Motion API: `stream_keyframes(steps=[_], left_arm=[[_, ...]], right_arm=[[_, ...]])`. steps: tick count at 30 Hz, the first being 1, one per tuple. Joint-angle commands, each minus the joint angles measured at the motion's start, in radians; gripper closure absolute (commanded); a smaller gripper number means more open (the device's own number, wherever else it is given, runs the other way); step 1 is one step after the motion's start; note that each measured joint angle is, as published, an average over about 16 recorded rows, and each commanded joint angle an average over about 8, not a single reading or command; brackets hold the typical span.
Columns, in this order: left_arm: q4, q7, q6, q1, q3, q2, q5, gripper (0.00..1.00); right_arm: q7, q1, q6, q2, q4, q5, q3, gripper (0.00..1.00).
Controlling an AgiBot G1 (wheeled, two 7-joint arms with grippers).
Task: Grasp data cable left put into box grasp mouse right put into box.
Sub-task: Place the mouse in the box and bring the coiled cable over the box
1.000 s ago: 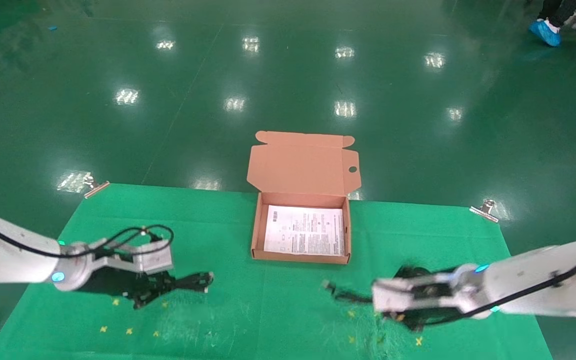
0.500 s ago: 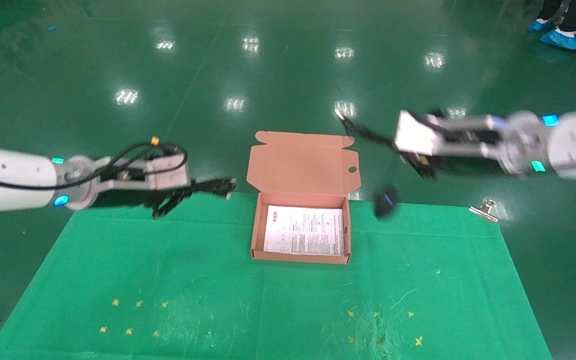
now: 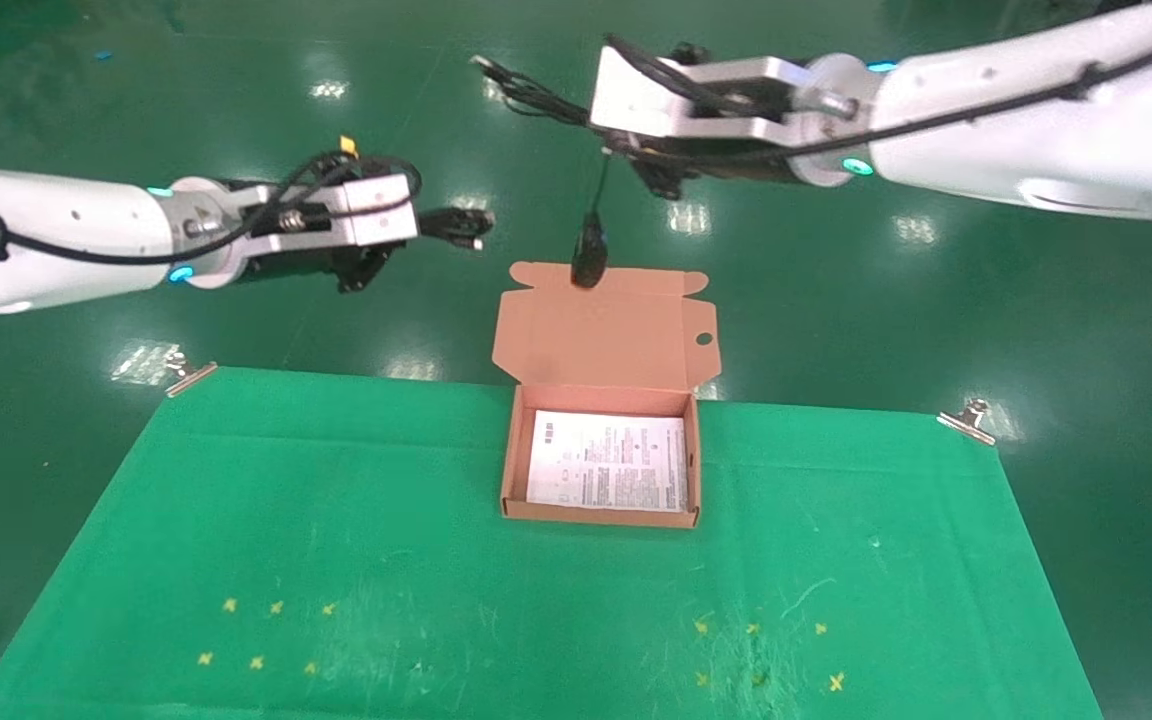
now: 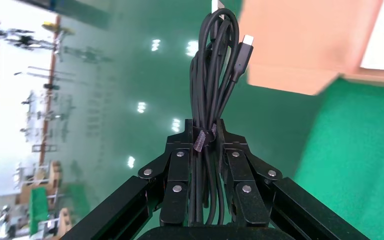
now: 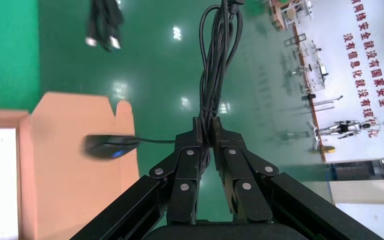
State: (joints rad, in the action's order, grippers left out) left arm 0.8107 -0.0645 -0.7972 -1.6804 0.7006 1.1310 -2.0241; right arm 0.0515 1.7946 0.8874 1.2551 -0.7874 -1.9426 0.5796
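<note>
Green mat w/ box | L jaws clamp data cable | R jaws pinch cord — mouse dangles

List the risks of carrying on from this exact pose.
The right gripper pinches only the cord bundle, so the mouse dangles loose over the box lid and may swing, hit the flap, or land outside. The left gripper clamps the data cable mid-bundle; its free loops could snag the box wall.
</note>
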Motion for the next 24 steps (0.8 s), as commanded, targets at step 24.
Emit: stream_keyframes(steps=[24], left_arm=[[0.013, -0.117, -0.006, 0.015, 0.005, -0.081, -0.100, 1.00]], right_arm=[[0.117, -0.018, -0.052, 0.094, 0.165, 0.093, 0.026, 1.00]])
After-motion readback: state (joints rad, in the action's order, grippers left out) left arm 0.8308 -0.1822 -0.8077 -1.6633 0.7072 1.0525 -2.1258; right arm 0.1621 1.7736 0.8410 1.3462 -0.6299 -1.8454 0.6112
